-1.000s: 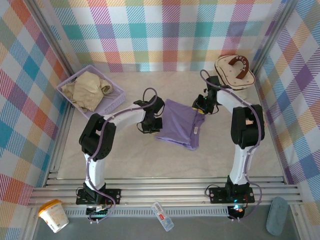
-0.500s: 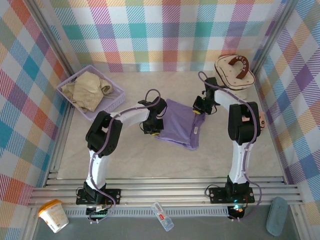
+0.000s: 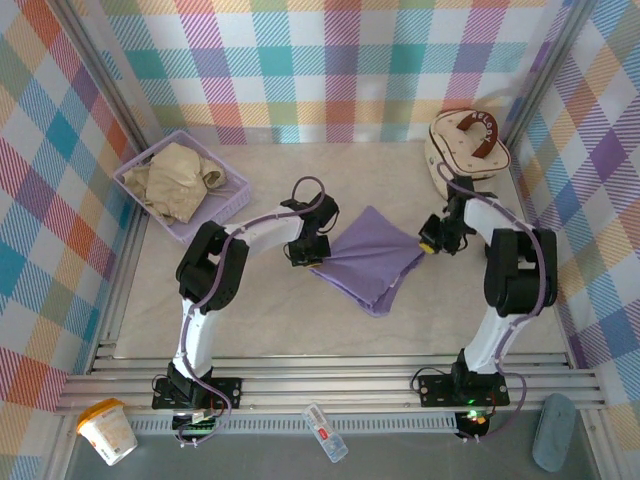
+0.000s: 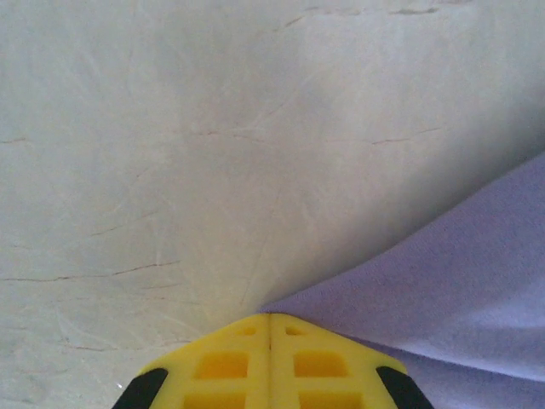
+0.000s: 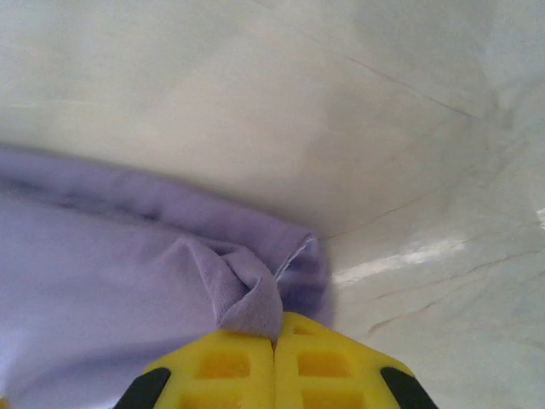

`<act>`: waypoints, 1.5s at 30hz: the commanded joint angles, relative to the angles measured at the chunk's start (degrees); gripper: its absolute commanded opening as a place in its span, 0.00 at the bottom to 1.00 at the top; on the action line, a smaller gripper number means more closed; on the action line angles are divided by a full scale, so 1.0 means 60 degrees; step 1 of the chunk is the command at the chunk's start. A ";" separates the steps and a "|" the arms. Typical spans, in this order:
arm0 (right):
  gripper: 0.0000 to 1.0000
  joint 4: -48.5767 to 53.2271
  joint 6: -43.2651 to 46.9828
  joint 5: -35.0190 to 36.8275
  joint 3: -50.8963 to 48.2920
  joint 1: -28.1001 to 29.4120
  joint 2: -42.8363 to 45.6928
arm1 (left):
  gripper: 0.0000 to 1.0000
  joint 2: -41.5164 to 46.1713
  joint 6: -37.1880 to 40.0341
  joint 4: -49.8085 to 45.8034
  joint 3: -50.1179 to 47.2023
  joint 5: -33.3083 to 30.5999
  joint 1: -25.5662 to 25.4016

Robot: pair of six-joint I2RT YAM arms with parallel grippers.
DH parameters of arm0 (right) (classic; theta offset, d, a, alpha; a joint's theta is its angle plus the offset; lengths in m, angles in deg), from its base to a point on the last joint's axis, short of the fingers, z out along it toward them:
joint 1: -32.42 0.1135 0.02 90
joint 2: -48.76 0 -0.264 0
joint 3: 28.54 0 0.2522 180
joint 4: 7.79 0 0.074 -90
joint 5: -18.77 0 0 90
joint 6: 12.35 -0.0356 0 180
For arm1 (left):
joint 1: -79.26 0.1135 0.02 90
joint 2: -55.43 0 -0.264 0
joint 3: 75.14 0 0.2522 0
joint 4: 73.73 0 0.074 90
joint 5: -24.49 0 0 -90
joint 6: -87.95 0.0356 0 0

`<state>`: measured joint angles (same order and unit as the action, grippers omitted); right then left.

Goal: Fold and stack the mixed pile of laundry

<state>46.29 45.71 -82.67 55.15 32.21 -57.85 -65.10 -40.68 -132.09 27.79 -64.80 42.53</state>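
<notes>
Lavender T-shirt (image 3: 370,255), a folded diamond, taut between left jaws and right jaws, each apparently tight on a corner.

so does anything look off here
Nothing spilled or damaged. The shirt lies skewed, its corner bunched in the right hand; the beige garment sits crumpled in the basket.

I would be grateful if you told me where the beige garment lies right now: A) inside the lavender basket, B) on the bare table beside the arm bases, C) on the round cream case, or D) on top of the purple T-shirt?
A: the beige garment sits crumpled inside the lavender basket at the far left, well apart from the purple T-shirt.
</notes>
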 commanded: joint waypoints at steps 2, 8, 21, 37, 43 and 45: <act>0.00 -0.0290 -0.0224 0.0199 0.0361 -0.0076 -0.0341 | 0.00 -0.0572 -0.0029 -0.0839 -0.0193 -0.0740 -0.0009; 0.37 0.0016 0.0001 0.0618 0.0045 -0.0052 0.1068 | 0.21 0.0108 0.0200 -0.1190 0.0377 -0.0269 -0.0069; 0.30 -0.0975 -0.1003 -0.0922 -0.2392 0.1880 0.2885 | 0.27 0.0841 0.0715 -0.0624 -0.0140 0.0715 -0.0261; 0.23 -0.0227 0.0498 -0.0171 0.1532 0.2027 -0.0753 | 0.24 0.0470 0.0904 -0.0235 -0.0727 0.2491 -0.1326; 0.43 0.0772 0.0655 0.0531 0.1390 0.2053 0.0536 | 0.33 0.0940 0.0902 -0.0684 0.0385 0.2384 -0.1315; 0.39 0.0534 0.0158 -0.0210 0.0716 0.2065 0.1142 | 0.34 0.0948 0.0860 -0.0702 0.0756 0.1855 -0.1144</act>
<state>45.78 48.11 -81.58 62.87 44.45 -56.52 -61.52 -35.83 -134.13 28.86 -51.21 34.44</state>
